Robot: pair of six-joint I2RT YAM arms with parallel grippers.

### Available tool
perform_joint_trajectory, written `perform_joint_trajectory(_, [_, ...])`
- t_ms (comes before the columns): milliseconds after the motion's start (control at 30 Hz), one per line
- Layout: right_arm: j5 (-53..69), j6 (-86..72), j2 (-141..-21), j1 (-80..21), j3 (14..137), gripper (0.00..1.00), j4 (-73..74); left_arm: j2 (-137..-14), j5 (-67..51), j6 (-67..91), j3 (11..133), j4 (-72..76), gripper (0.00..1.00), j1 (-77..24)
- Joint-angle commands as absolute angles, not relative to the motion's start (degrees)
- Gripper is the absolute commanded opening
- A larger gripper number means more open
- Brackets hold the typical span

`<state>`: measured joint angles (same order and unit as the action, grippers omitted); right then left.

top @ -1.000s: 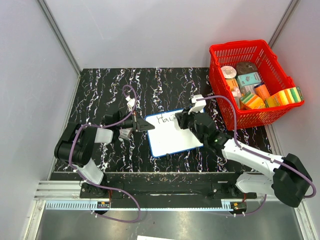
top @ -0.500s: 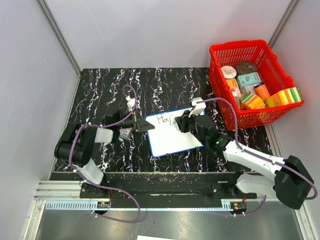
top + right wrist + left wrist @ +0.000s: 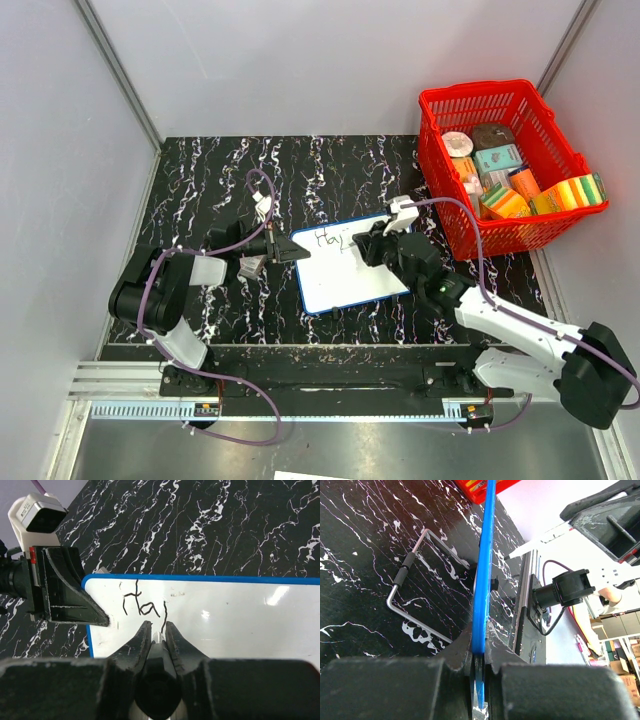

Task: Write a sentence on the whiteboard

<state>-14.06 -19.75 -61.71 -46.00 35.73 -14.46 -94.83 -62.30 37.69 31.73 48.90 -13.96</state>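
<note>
Writing: right gripper (image 3: 155, 626) is pinching a marker (image 3: 159, 637) between narrow, tightly closed fingers, pointing it down at the whiteboard (image 3: 240, 625) so the ink is reaching the surface.
Bracing: left gripper (image 3: 479, 652) is clamping the whiteboard's blue rim at its left edge, fingers closed hard on it, by my reading so the board is not sliding under the pen strokes.
Sentence (image 3: 141, 605): sitting in the whiteboard's top left corner and reading about "Ha", with one downstroke beside it. Most of the words are not yet written.
Whiteboard: propped up off the table (image 3: 200, 170) between both arms, slightly turned, its white face looking up at the right wrist.
Marker tip: seeming to be touching the whiteboard just right of the "a", though the fingers are hiding the contact itself.
Basket (image 3: 495, 98): standing beyond the whiteboard's far right corner, apart from it and leaving the writing arm room.
</note>
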Motion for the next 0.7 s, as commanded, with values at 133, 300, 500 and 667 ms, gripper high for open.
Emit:
perform_joint_trajectory(133, [-16.96, -18.81, -63.98, -44.83, 41.31, 0.0, -19.16, -94.04, -58.54, 30.85, 32.17, 46.32, 0.0, -14.33])
perform_joint_trajectory(300, [-17.84, -18.98, -66.0, -44.21, 42.71, 0.0, -19.77, -93.96, -58.62, 30.76, 32.17, 46.14, 0.0, -14.41])
perform_joint_trajectory(500, [-17.67, -18.63, -67.41, -43.86, 42.8, 0.0, -20.39, -94.04, -58.54, 30.59, 32.26, 45.88, 0.0, -14.41])
perform_joint_trajectory(667, [-17.67, -18.98, -68.2, -43.59, 42.36, 0.0, -20.39, -93.87, -58.45, 30.41, 32.34, 45.79, 0.0, -14.41])
